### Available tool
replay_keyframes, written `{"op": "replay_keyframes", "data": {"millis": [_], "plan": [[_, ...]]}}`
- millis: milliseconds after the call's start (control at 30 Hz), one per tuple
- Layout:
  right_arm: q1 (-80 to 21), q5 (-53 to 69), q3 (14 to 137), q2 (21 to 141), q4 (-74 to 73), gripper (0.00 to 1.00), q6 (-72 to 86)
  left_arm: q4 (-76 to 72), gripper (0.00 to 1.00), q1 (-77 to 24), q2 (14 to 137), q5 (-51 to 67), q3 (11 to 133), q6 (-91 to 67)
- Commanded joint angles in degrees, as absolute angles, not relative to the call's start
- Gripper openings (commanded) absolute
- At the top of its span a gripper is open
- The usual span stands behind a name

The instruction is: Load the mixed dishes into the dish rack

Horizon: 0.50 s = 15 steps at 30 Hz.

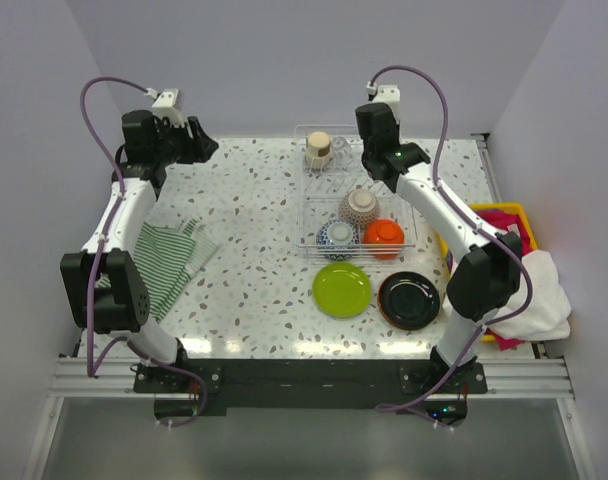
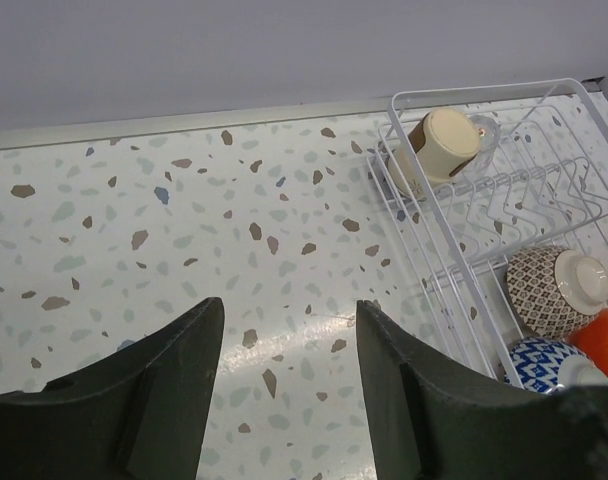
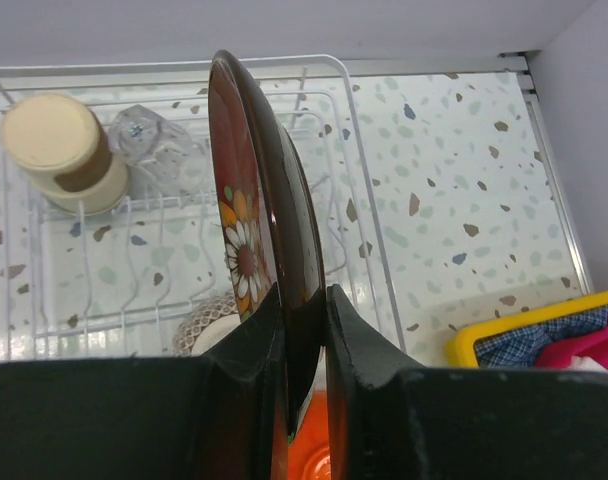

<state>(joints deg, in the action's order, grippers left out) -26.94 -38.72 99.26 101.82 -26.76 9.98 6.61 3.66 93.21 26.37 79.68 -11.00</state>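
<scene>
My right gripper (image 3: 304,300) is shut on the rim of a dark red flower-patterned plate (image 3: 259,200), held on edge above the dish rack (image 3: 356,180). In the top view that gripper (image 1: 372,142) hangs over the rack's (image 1: 306,205) far end. In the rack lie a beige cup (image 1: 318,150), a glass (image 3: 149,140), a brown patterned bowl (image 1: 361,207), a blue-white bowl (image 1: 337,238) and an orange bowl (image 1: 384,237). A lime green plate (image 1: 342,289) and a black plate (image 1: 409,299) lie on the table in front of the rack. My left gripper (image 2: 289,310) is open over bare table, far left of the rack (image 2: 404,100).
A green-white striped cloth (image 1: 169,255) lies at the left near the left arm. A yellow bin (image 1: 499,225) with coloured cloths stands right of the rack, with a white cloth (image 1: 539,295) hanging over its near end. Walls close the table at the back and both sides.
</scene>
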Motion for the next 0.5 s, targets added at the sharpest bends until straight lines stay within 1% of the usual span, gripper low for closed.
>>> {"op": "replay_keyframes", "data": {"millis": [0,467], "plan": [[-25.2,-44.3,101.0,101.8,-23.1,0.00,10.8,3.2,0.60,3.1,91.8,28.3,77.8,-11.8],[-22.1,-45.8,101.4,106.3,-21.6,0.00,7.3,2.1,0.59,2.9,91.0,29.0,75.9,-11.9]]}}
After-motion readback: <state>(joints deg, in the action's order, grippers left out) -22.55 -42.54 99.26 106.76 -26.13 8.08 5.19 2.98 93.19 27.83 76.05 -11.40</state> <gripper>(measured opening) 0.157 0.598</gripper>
